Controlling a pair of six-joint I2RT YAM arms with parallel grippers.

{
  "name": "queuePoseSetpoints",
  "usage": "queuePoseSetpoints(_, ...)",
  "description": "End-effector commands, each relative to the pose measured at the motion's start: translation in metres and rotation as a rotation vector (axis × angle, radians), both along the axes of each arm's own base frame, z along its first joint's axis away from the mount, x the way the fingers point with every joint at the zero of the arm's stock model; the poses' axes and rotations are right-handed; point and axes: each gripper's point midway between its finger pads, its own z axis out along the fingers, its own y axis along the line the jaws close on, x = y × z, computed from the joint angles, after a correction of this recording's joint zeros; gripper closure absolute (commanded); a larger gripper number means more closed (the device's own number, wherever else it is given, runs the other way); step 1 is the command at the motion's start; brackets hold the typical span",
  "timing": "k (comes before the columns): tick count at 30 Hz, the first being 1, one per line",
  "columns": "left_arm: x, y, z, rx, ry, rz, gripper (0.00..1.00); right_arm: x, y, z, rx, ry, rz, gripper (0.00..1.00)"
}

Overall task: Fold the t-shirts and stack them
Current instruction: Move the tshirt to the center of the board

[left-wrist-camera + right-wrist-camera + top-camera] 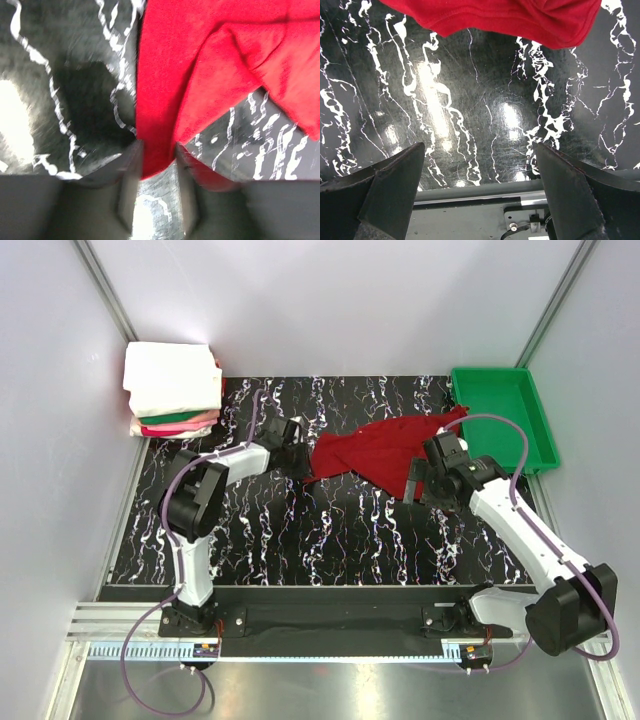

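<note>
- The left pincer (157, 150) has its fingers (131, 175) drawn close on either side of a narrow tongue of the red t-shirt (200, 60). The cloth touches both, so this reads as a pinch on the hem end.
- Ahead of that pincer, the shirt fans out wide and rumpled, with one fold lying over another and a diagonal crease.
- The right pincer (479, 147) is spread wide and holds nothing. The shirt's near edge lies just beyond its fingertips, and bare tabletop shows between them.
- From above, the shirt is crumpled between the two pincers. One end is at the left pincer's tips, and the far corner trails past the right pincer towards the green tray (500, 410).
- Handling, as I judge it: light, limp knit cloth with no stiffness at all. It will sag and drag from wherever it is lifted, and one pinch will bunch it — not spread it.
- It should be held at hems or corners, one pincer at each end, so that it can be pulled flat. A single layer is better than a wad.
- The table (300, 530) is glossy black with white veining. It looks slick, so the cloth should slide easily.
- The folded stack (172, 390) sits well behind and outboard of the left pincer, with white on top and green and pink edges below.
</note>
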Motion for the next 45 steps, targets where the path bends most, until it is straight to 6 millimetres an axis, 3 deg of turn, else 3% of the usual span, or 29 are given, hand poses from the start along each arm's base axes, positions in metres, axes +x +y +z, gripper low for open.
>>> queuePoseSetpoints(1, -0.007, 0.005, 0.008, 0.017, -0.031, -0.015, 0.79, 0.005, 0.006, -0.002, 0.042, -0.018, -0.006, 0.00)
queuePoseSetpoints(3, -0.010, 0.004, 0.008, 0.017, -0.027, -0.023, 1.00, 0.009, 0.015, -0.015, 0.081, -0.006, 0.000, 0.00)
queuePoseSetpoints(8, -0.019, 0.015, 0.033, 0.044, -0.072, -0.010, 1.00, 0.029, 0.039, -0.050, 0.130, 0.085, 0.015, 0.02)
queuePoseSetpoints(13, -0.042, 0.036, 0.062, 0.053, -0.119, 0.032, 1.00, 0.062, 0.055, -0.067, 0.136, 0.099, 0.023, 0.09)
queuePoseSetpoints(20, -0.065, 0.038, 0.051, 0.016, -0.087, 0.028, 1.00, 0.079, 0.063, -0.117, 0.120, 0.184, -0.011, 0.16)
queuePoseSetpoints(24, -0.071, 0.040, 0.049, 0.011, -0.088, 0.023, 1.00, 0.089, 0.063, -0.134, 0.088, 0.203, -0.005, 0.22)
queuePoseSetpoints(27, -0.073, 0.043, 0.053, 0.018, -0.099, 0.016, 1.00, 0.090, 0.058, -0.146, 0.046, 0.217, -0.013, 0.36)
queuePoseSetpoints(29, -0.074, 0.045, 0.056, 0.026, -0.110, 0.016, 1.00, 0.091, 0.054, -0.152, 0.028, 0.221, -0.019, 0.57)
queuePoseSetpoints(31, -0.076, 0.048, 0.062, 0.030, -0.120, 0.015, 1.00, 0.093, 0.053, -0.153, 0.014, 0.221, -0.010, 0.72)
queuePoseSetpoints(32, -0.075, 0.052, 0.063, 0.030, -0.121, 0.023, 1.00, 0.097, 0.054, -0.151, 0.008, 0.214, -0.005, 0.89)
queuePoseSetpoints(33, -0.076, 0.055, 0.069, 0.029, -0.127, 0.024, 1.00, 0.099, 0.054, -0.147, 0.004, 0.213, 0.009, 0.98)
queuePoseSetpoints(36, -0.078, 0.072, 0.089, 0.043, -0.143, 0.042, 1.00, 0.106, 0.052, -0.118, -0.011, 0.180, 0.034, 1.00)
queuePoseSetpoints(38, -0.072, 0.091, 0.110, 0.074, -0.186, 0.072, 1.00, 0.111, 0.045, -0.072, -0.020, 0.093, 0.032, 1.00)
queuePoseSetpoints(40, -0.079, 0.110, 0.138, 0.103, -0.231, 0.104, 1.00, 0.110, 0.034, -0.036, -0.042, 0.026, 0.013, 1.00)
queuePoseSetpoints(41, -0.076, 0.120, 0.159, 0.109, -0.274, 0.127, 1.00, 0.107, 0.028, 0.003, -0.024, -0.044, 0.004, 1.00)
queuePoseSetpoints(43, -0.087, 0.136, 0.197, 0.144, -0.352, 0.151, 1.00, 0.101, 0.020, 0.040, -0.015, -0.116, -0.009, 1.00)
queuePoseSetpoints(44, -0.086, 0.139, 0.229, 0.138, -0.420, 0.156, 1.00, 0.092, 0.015, 0.072, -0.001, -0.177, -0.010, 1.00)
queuePoseSetpoints(45, -0.097, 0.143, 0.245, 0.138, -0.440, 0.158, 1.00, 0.088, 0.011, 0.086, 0.001, -0.202, -0.017, 1.00)
